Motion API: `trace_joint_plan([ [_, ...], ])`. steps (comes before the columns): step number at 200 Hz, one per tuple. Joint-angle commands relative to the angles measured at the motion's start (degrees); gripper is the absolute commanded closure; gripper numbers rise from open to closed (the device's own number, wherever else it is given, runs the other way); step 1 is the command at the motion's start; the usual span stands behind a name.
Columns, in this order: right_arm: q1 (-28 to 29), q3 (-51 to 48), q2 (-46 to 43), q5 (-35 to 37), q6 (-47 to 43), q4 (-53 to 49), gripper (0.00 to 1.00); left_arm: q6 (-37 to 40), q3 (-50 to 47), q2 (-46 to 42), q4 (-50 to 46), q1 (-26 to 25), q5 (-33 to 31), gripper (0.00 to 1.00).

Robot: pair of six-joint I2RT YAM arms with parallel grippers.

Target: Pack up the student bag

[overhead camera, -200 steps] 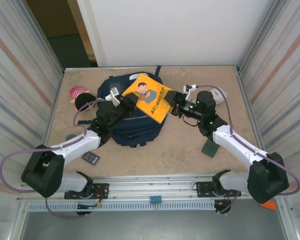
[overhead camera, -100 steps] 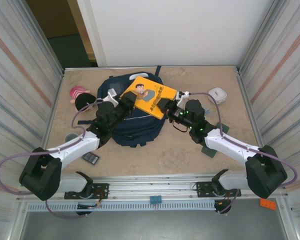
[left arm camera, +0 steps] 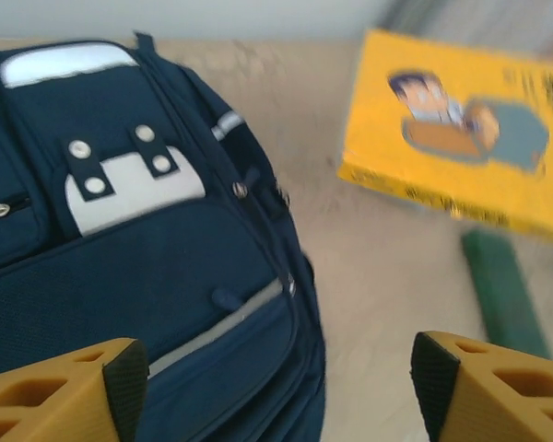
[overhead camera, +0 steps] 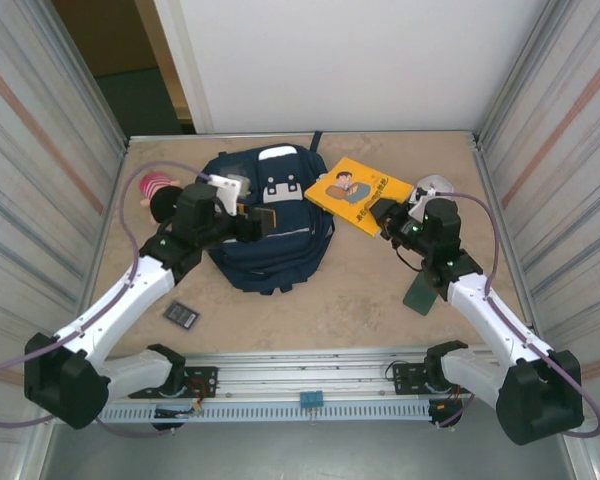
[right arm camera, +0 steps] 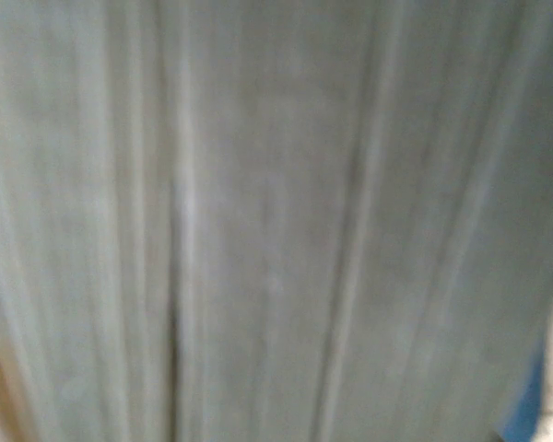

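Note:
The student bag (overhead camera: 270,240), navy with white patches, lies flat in the middle of the table with its front pockets zipped. My left gripper (overhead camera: 267,219) hovers open over its middle, orange fingers (left arm camera: 74,391) wide apart with nothing between them. In the left wrist view the bag (left arm camera: 138,239) spreads under the jaws. A yellow picture book (overhead camera: 358,192) is held tilted above the table to the right of the bag, and my right gripper (overhead camera: 384,214) is shut on its near corner. The book (left arm camera: 461,138) also shows in the left wrist view. The right wrist view is a grey striped blur.
A pink-hatted doll (overhead camera: 158,190) lies left of the bag. A small dark flat device (overhead camera: 180,314) sits near the front left. A green flat object (overhead camera: 420,295) lies under the right forearm, and a white mouse-like object (overhead camera: 435,185) is at the back right. Corrugated walls close both sides.
The right gripper closed on the book and carried it right, off the bag. The left gripper let the book go, opened wide and drew back to the left.

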Motion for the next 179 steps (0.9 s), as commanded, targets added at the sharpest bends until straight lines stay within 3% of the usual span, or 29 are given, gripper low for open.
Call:
trace_joint_plan([
  [1, 0.0, 2.8, -1.3, -5.8, -6.1, -0.1, 1.0, 33.9, 5.9, 5.8, -18.4, 0.0, 6.8, 0.22],
  [26, 0.0, 2.6, -0.6, -6.8, -7.7, -0.5, 1.0, 50.1, 9.4, 14.0, -24.4, 0.0, 5.7, 0.21],
  [50, 0.4, 2.4, -0.2, -7.3, -8.8, -0.9, 1.0, 55.9, 12.1, 21.3, -23.8, 0.1, 3.7, 0.18],
  [104, 0.4, 0.4, -4.5, -4.5, -10.9, -5.0, 1.0, 57.1, 15.8, 32.2, -19.7, 0.1, 1.1, 0.11],
  [125, 0.3, -0.4, -5.6, -4.4, -11.0, -5.5, 1.0, 56.5, 14.9, 32.3, -15.7, 0.1, -0.5, 0.11],
  [179, 0.3, -2.2, -7.1, -3.6, -10.9, -5.6, 1.0, 58.3, 12.8, 30.4, -10.3, 0.1, 3.9, 0.09],
])
